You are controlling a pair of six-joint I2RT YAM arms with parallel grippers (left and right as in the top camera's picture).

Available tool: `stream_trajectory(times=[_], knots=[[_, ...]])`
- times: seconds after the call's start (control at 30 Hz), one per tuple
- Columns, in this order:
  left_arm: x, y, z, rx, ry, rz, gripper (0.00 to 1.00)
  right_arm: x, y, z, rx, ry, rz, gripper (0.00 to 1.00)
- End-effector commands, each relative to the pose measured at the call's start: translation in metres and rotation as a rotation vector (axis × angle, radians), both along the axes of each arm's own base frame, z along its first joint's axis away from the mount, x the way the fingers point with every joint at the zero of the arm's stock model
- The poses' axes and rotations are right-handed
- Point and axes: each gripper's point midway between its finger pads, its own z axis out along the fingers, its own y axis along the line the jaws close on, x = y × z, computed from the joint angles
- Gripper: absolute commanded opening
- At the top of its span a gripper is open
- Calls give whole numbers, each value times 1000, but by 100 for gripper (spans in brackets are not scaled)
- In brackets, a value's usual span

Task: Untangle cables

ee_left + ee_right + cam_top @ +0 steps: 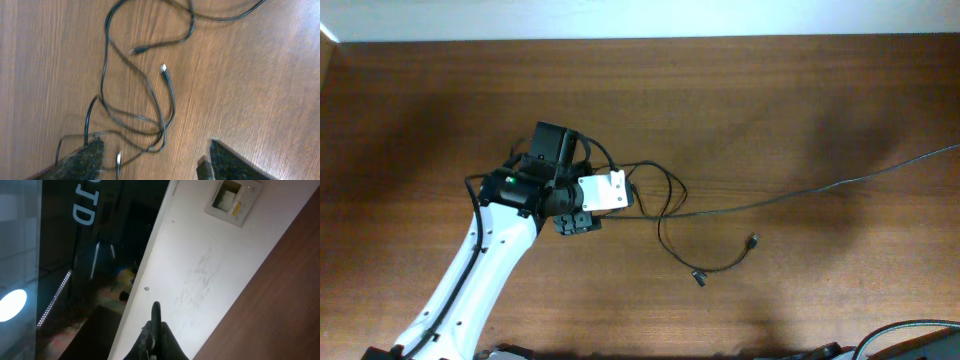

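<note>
Since the cables point(161, 131) loop toward twelve o'clock, our left gripper point(156, 145) hovers over them, released; right gripper point(156, 315) clenched, empty.

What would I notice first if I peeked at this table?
The thin black cables tangled in the middle of the table, one long strand running off to the right. Next, the white arm reaching in from the bottom left, its open tool poised right over that tangle.
</note>
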Motion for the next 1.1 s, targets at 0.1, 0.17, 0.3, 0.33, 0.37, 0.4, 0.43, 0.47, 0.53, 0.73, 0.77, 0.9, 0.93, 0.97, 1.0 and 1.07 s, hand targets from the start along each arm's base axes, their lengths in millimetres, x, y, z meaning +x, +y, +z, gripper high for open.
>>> stream_trajectory(times=[0.1,0.17,0.3,0.33,0.37,0.4,0.43,0.47,0.53,0.73,0.77,0.9,0.93,0.97,1.0,1.07], knots=[[-11,-24,12,-118,-12,-163,0,-2,-3,7,-32,-11,-19,4],[-11,-24,12,-118,-12,-163,0,-2,-3,7,-32,-11,-18,4],[-11,-24,12,-118,-12,-163,0,-2,-3,7,-33,-10,-15,4],[-11,-24,12,-118,-12,-163,0,-2,-3,7,-33,-10,-15,4],[-11,-24,12,-118,-12,-163,0,-2,-3,7,-33,-11,-15,4],[-11,-24,12,-118,-12,-162,16,-2,-3,7,-33,-11,-15,4],[-11,-24,12,-118,-11,-162,31,-2,-3,7,-34,-11,-15,4],[-11,-24,12,-118,-11,-162,37,-2,-3,7,-33,-11,-15,4],[-11,-23,11,-115,-11,-160,59,-2,-3,7,-33,-11,-15,4],[-23,-17,5,-86,46,-151,99,-2,-3,7,-33,-11,-15,4],[-25,-15,4,-80,57,-149,99,-2,-3,7,-33,-11,-15,4],[-25,-15,4,-77,57,-148,70,-2,-3,7,-33,-10,-15,4],[-25,-15,4,-77,56,-148,57,-2,-3,7,-33,-11,-15,4],[-25,-15,4,-77,56,-148,47,-2,-3,7,-33,-11,-15,4],[-25,-15,4,-77,54,-149,32,-2,-3,7,-33,-11,-15,4],[-24,-15,4,-78,52,-148,10,-2,-3,7,-33,-10,-15,4]])
